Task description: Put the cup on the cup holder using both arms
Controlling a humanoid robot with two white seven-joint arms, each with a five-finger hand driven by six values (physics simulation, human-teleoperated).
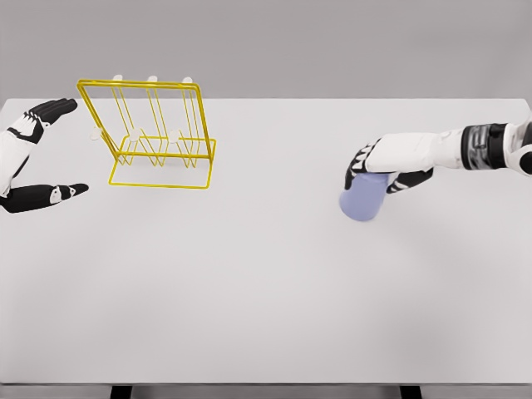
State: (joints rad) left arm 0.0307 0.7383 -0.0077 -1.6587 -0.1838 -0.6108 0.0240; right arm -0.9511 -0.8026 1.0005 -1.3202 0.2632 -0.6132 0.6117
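Grey wall ran behind a wide white table (266, 316) that filled most of the head view. On the table's right half stood the cup (362, 201), pale blue, tilted a little with its lower rim toward the camera. The right hand (384, 169) came in from the right edge on a white arm and sat on the cup's upper end, black fingers (359, 163) curled over its left side and more of the hand wrapped along its right, so the cup was gripped from above. Whether the cup's base touched the table or hung just clear of it could not be told.

The holder (154, 137), a yellow wire rack with upright loops and white-tipped pegs, stood on the table's left half near the far edge, well apart from the cup. Bare tabletop lay between them, with nothing in the line from cup to holder.

The left hand (33, 158) showed at the left edge, just beside the holder but not touching it. Its fingers (51, 108) stretched out toward the rack's upper corner while the thumb (62, 193) reached forward lower down, the two spread wide apart and holding nothing. Two dark table legs showed at the bottom edge.
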